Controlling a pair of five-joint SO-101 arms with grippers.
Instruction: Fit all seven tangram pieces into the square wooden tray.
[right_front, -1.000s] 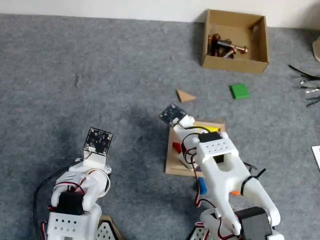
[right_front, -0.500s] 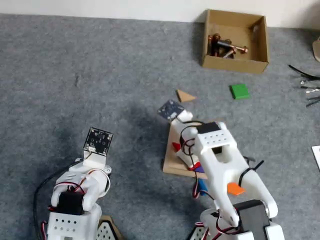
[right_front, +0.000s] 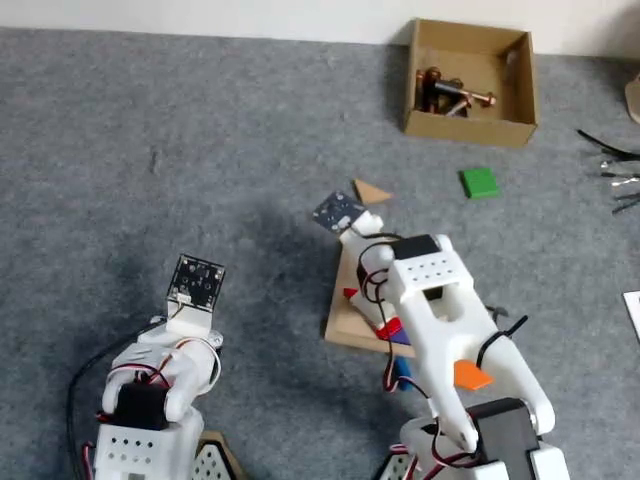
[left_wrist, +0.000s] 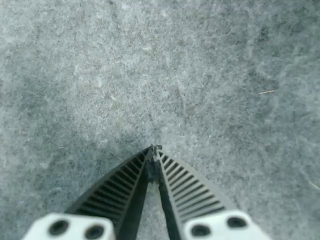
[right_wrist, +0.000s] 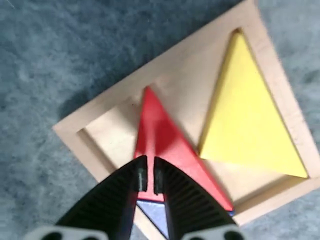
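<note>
R gripper (right_wrist: 147, 175) sits low over the tray (right_wrist: 165, 67), tips on or just above the red tri (right_wrist: 162, 140). Fingers nearly closed, thin slit only, red visible through it. No grasp as far as I can see; looks like a push/seat contact, not a carry.

Tray contents (R wrist view): yellow tri (right_wrist: 250, 110) flat in recess along the far wall. Red tri beside it, pts touching near the middle. Blue pc (right_wrist: 152, 212) at the near edge, partly under the fingers. Can't tell if red lies flat or rides on blue.

Outside the tray (high view): tan tri (right_front: 372, 191) near the tray's far side, green sq (right_front: 479, 182) further off, well apart from the tray.

L gripper (left_wrist: 154, 155) closed, empty, over bare carpet (left_wrist: 100, 75).

Step, my est.: seating the red tri, approx. mid-task. Next calls for: lift clear, open up, fetch tan tri. A flat pc on carpet needs a wide opening and a low approach. Risk: tray slides on carpet if pushed sideways.
</note>
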